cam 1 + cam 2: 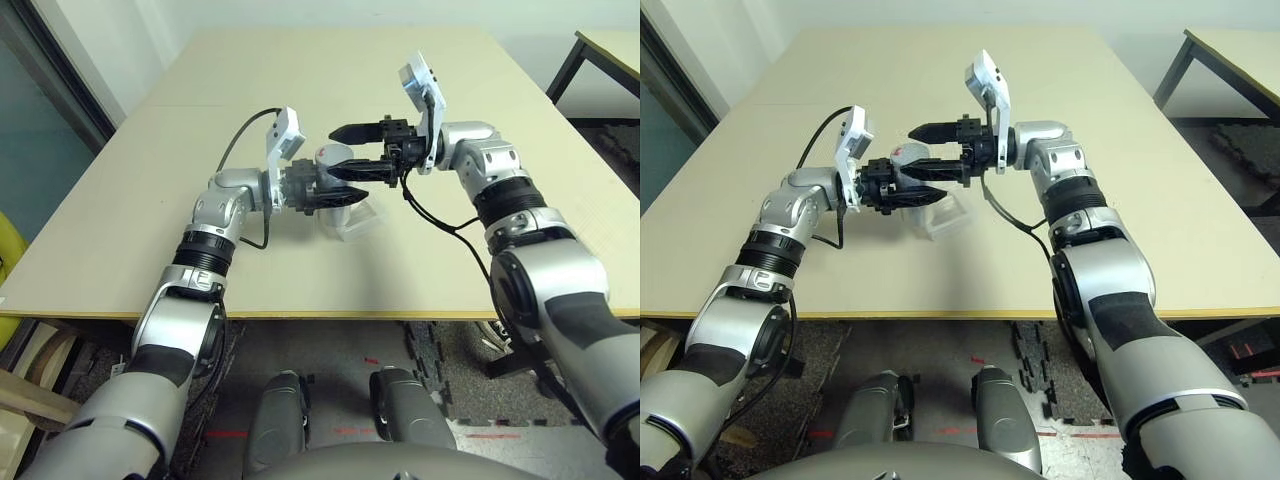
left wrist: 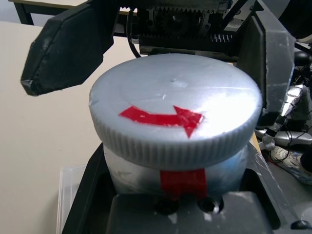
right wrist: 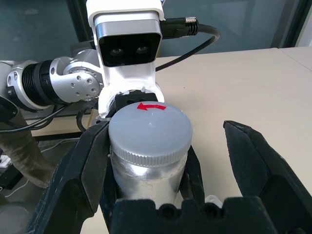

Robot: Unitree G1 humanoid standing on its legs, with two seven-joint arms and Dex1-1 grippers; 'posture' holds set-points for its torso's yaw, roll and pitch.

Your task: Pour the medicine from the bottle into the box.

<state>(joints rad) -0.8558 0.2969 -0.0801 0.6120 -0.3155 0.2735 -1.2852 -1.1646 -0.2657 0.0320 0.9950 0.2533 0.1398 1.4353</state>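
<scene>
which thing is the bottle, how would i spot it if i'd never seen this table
On the pale table, look between the robot's two arms where the grippers meet. The bottle is the silvery cylinder gripped in the left gripper. Its round grey cap with a red arrow sets it apart from the clear plastic box beside it.

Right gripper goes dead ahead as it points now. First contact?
Probably the bottle's grey cap: it sits between the open fingers of the right gripper, nearer one of them. Depth is unclear, so the fingers might straddle it or pass slightly over it.
</scene>
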